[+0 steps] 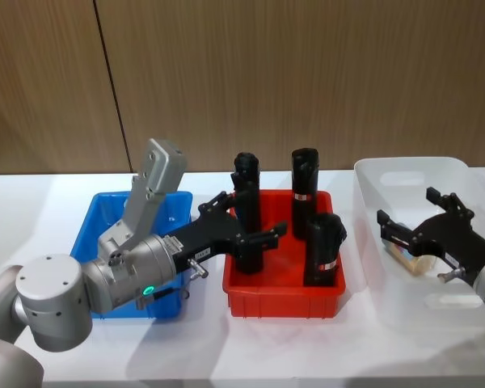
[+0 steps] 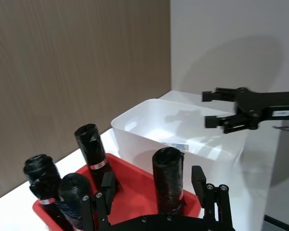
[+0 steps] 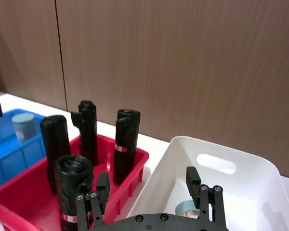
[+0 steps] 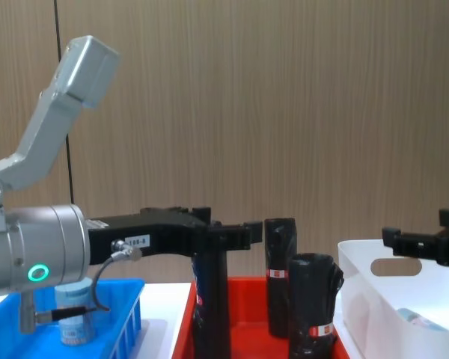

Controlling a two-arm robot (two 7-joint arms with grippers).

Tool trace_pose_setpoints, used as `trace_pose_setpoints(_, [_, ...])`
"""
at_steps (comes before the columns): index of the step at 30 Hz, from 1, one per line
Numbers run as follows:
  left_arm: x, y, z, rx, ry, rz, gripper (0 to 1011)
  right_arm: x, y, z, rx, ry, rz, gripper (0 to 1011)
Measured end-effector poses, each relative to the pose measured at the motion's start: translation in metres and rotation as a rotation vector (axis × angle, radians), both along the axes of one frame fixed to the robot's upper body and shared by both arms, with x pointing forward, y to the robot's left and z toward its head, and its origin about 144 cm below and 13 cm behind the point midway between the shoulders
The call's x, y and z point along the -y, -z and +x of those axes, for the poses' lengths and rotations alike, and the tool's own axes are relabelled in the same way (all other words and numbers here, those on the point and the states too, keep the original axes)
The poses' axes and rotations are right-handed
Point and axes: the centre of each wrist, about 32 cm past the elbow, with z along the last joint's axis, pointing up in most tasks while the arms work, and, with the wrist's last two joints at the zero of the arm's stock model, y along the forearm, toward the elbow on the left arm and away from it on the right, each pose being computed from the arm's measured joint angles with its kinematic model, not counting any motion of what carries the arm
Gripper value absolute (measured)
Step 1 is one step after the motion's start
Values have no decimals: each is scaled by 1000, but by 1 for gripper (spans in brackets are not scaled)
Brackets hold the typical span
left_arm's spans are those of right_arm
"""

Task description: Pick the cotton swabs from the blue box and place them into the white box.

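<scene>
Black left claw (image 1: 248,217) and right claw (image 1: 407,207) both gape wide, gripping nothing.

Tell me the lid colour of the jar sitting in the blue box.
Light blue; the jar shows best in the chest view.

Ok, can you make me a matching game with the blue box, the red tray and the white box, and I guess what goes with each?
Things:
1. blue box
2. red tray
3. white box

What fits:
A. black wrapped rolls stand in it
B. the open right gripper is above it
C. it sits farthest to the robot's left

Pairs: 1-C, 2-A, 3-B
</scene>
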Motion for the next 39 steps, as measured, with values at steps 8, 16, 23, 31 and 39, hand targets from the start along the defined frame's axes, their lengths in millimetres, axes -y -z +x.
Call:
trace_pose_setpoints(8, [9, 0, -8, 42, -74, 31, 1004, -13, -1, -22, 55, 40, 55, 1002])
trace_pose_setpoints(16, [18, 0, -17, 92, -154, 56, 1004, -22, -3, -42, 103, 81, 108, 1002])
trace_pose_setpoints(23, [26, 0, -25, 135, -223, 74, 1004, -25, -3, -47, 112, 93, 121, 1002])
trace_pose_setpoints(31, [34, 0, -34, 185, -295, 86, 1004, -25, -4, -47, 113, 93, 121, 1002])
trace_pose_setpoints(39, [43, -1, -44, 240, -376, 93, 1004, -25, -3, -47, 112, 92, 121, 1002])
